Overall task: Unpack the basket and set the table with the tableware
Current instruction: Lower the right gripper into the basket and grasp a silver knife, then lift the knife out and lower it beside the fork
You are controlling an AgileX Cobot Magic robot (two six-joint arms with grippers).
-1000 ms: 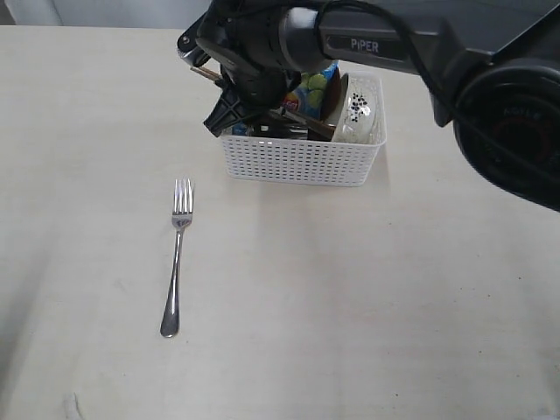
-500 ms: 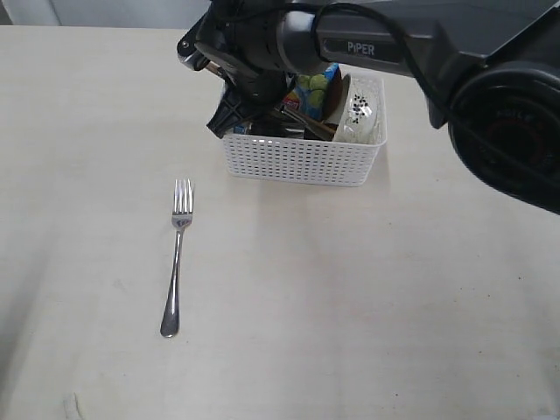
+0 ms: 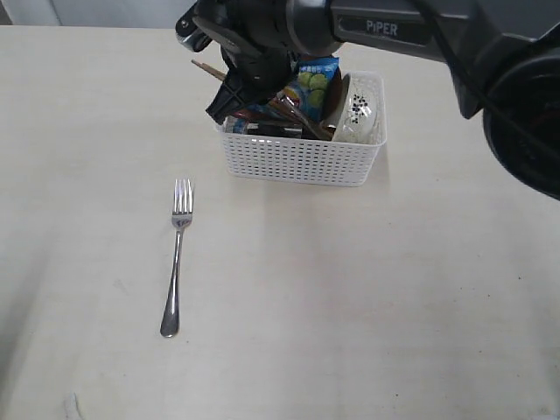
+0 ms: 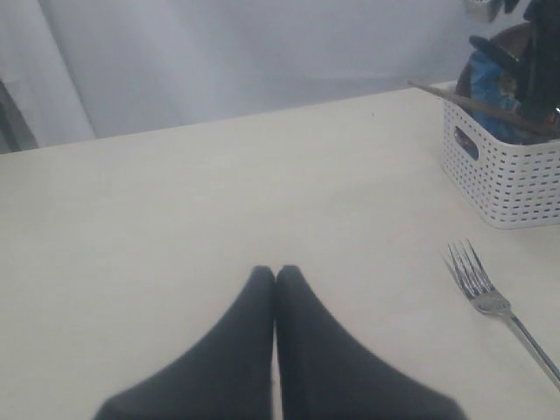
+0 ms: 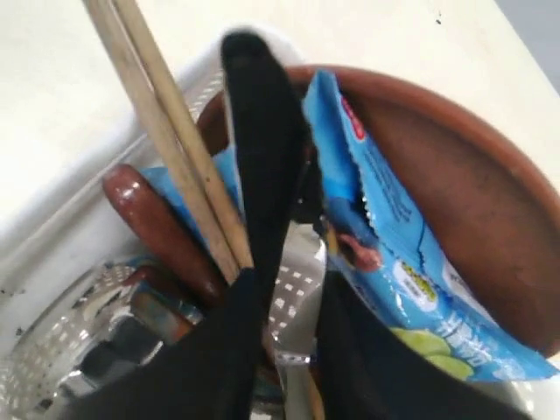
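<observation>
The white basket (image 3: 302, 162) stands on the table (image 3: 394, 289) at the back. It holds the speckled bowl (image 3: 359, 109), brown plate (image 5: 455, 201), wooden spoon (image 5: 157, 227), chopsticks (image 5: 175, 140), steel cup (image 5: 96, 350) and a blue chips packet (image 3: 313, 83). My right gripper (image 3: 232, 105) reaches into the basket's left end, and its fingers (image 5: 254, 157) are shut on the steel knife (image 5: 302, 302). A fork (image 3: 178, 254) lies on the table in front, left of the basket. Well above bare table, my left gripper (image 4: 276, 273) is shut and empty, with the fork (image 4: 490, 302) off to one side.
The right arm's dark body (image 3: 420, 35) hangs over the back of the basket and the back right of the table. The chips packet (image 5: 385, 236) presses against one finger. Pale tabletop stretches all round the fork and in front of the basket.
The right gripper's fingers have closed on the knife and risen slightly in the basket. The chopsticks and chips packet have shifted and stick up more.
</observation>
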